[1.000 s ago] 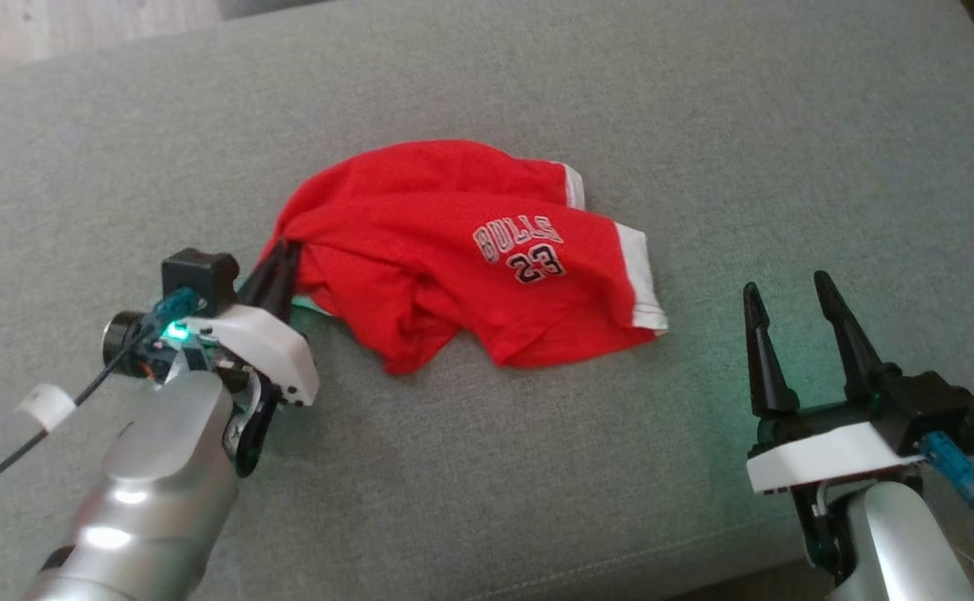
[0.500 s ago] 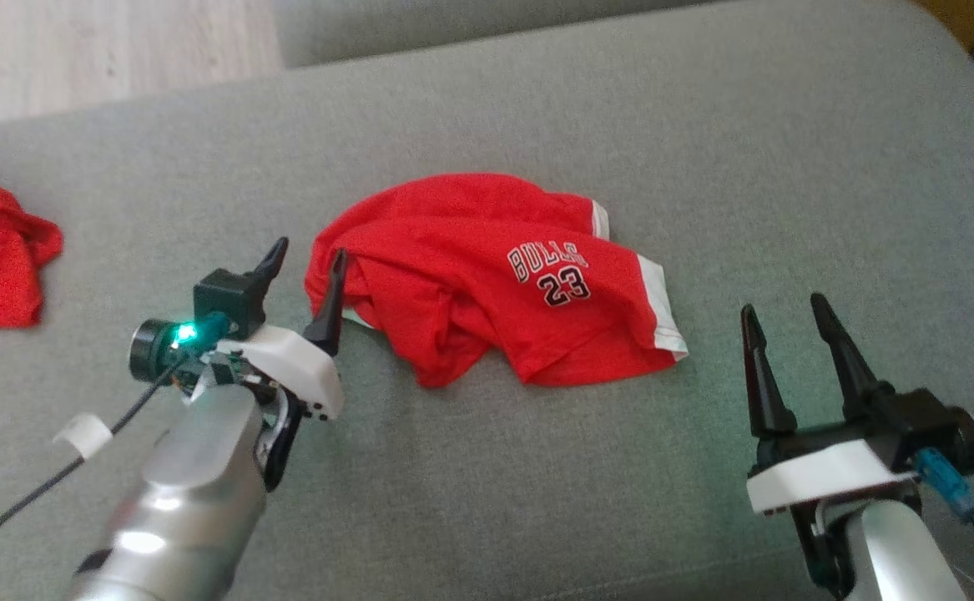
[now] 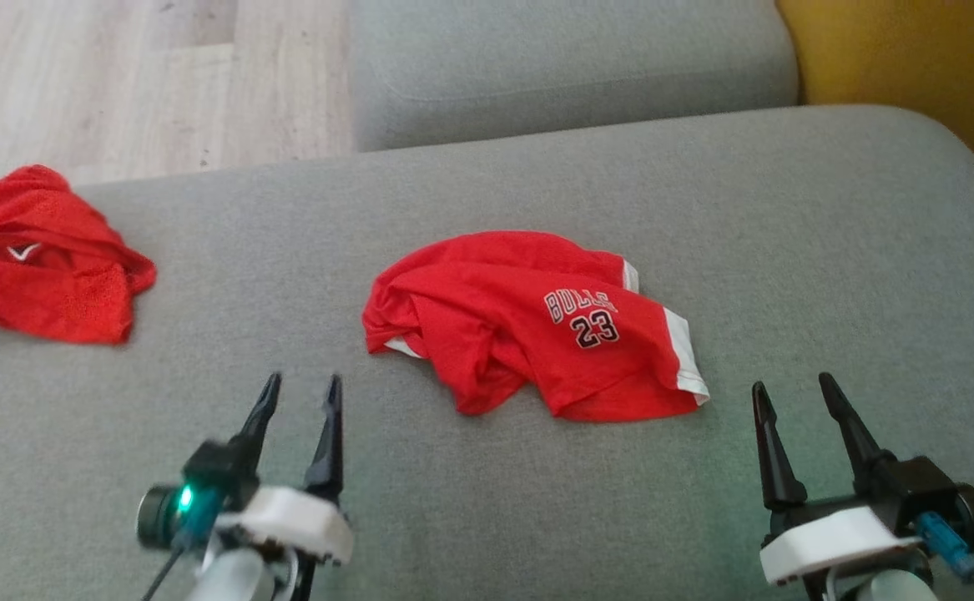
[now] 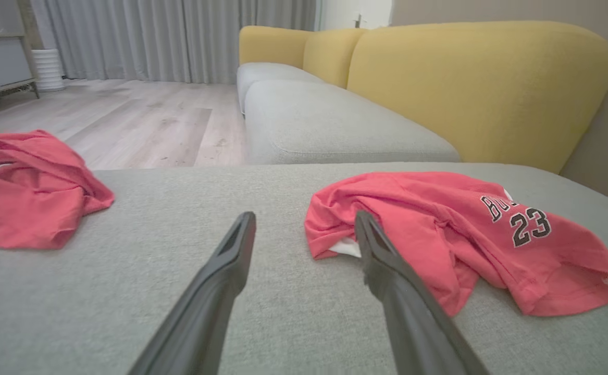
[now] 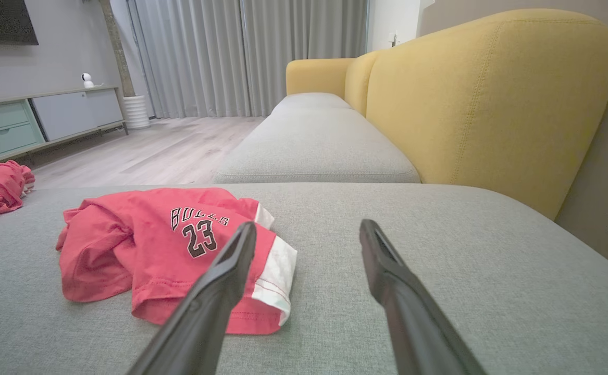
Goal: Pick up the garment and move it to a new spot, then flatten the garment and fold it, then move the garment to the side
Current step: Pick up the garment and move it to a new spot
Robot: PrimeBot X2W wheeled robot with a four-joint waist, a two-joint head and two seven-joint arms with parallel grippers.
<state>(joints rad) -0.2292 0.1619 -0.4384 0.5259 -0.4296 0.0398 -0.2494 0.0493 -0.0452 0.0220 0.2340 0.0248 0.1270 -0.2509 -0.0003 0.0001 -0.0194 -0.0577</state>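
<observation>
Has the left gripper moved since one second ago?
Yes. The left gripper, now open, has drawn back toward the robot, off the left edge of the garment.

A wide grey seat cushion point(image 3: 829, 250) carried everything. A crumpled red garment point(image 3: 503, 334), printed BULLS 23 and trimmed in white, lay near its middle. A second bunched red cloth point(image 3: 44, 280) lay well to the left of the garment, at the cushion's far edge.
</observation>
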